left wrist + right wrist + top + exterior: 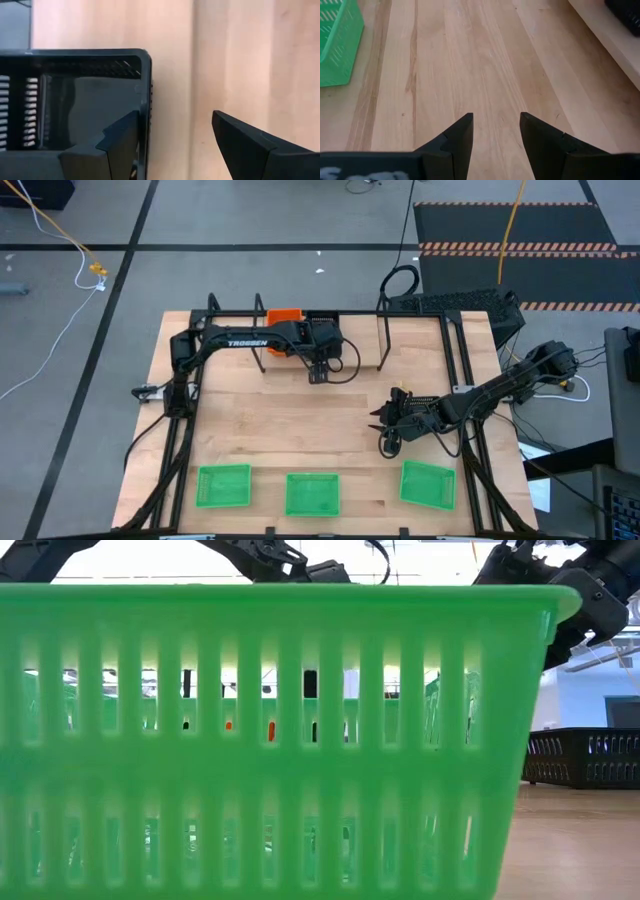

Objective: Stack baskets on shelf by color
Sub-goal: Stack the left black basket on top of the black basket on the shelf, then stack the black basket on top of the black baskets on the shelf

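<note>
1. From above, you see three green baskets in a row along the near edge of the counter [300,425]: one at the left [223,485], one in the middle [312,493], one at the right [428,484]. The wood between them and the shelf [320,330] at the far edge holds a black basket, under the right arm. The left hand [318,372] hangs at the shelf, fingers released, with an orange basket [283,317] just behind its arm. The right hand [385,425] hovers over bare wood, touching nothing.
2. At counter height, the middle green basket [270,740] fills nearly your whole picture and hides the shelf. A black basket [585,755] shows at the right, cut off by the edge.
3. Past the left hand's [175,135] spread fingers you see another black basket [75,100], one finger over its rim, the other over bare wood.
4. The right hand [496,127] is parted over bare wood; a green basket [337,42] sits off to one side, cut off.
</note>
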`<control>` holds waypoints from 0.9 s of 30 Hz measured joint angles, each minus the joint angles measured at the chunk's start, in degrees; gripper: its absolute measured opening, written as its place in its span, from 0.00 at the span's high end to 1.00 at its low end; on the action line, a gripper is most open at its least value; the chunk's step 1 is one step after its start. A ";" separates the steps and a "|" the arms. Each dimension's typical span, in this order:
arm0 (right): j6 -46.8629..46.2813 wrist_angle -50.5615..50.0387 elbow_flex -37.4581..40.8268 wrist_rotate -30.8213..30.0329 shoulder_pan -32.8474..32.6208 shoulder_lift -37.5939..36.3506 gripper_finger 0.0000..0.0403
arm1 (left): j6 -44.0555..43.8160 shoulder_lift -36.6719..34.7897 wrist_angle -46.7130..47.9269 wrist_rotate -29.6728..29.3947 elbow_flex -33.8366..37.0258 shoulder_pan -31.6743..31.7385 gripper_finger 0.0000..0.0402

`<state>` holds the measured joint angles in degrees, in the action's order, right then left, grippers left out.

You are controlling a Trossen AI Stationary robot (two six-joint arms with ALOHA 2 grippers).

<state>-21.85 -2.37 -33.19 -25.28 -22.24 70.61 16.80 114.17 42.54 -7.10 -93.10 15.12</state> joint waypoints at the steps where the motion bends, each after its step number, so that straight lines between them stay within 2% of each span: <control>1: -0.03 0.00 0.00 0.00 0.00 -0.02 0.62 | -0.09 0.00 -0.08 0.08 0.00 -0.16 0.38; 11: -0.37 0.00 0.00 0.02 0.00 -0.01 0.62 | 0.47 0.00 -0.63 -0.98 -0.02 -0.64 0.38; 17: -0.12 0.06 0.00 0.00 0.00 -0.02 0.62 | 0.47 -2.24 0.44 -7.86 -0.09 -1.28 0.38; 20: 0.28 0.48 -0.02 -0.02 0.00 -0.04 0.62 | 1.41 -3.75 0.77 -10.82 -0.09 -2.71 0.38; 27: 0.98 -0.13 0.00 0.04 -0.14 -5.09 0.62 | 5.87 -6.73 -0.31 -11.05 -0.11 -8.40 0.38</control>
<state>-20.87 -2.50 -33.19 -25.24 -22.38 65.52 22.67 107.44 42.24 -18.16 -93.21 6.72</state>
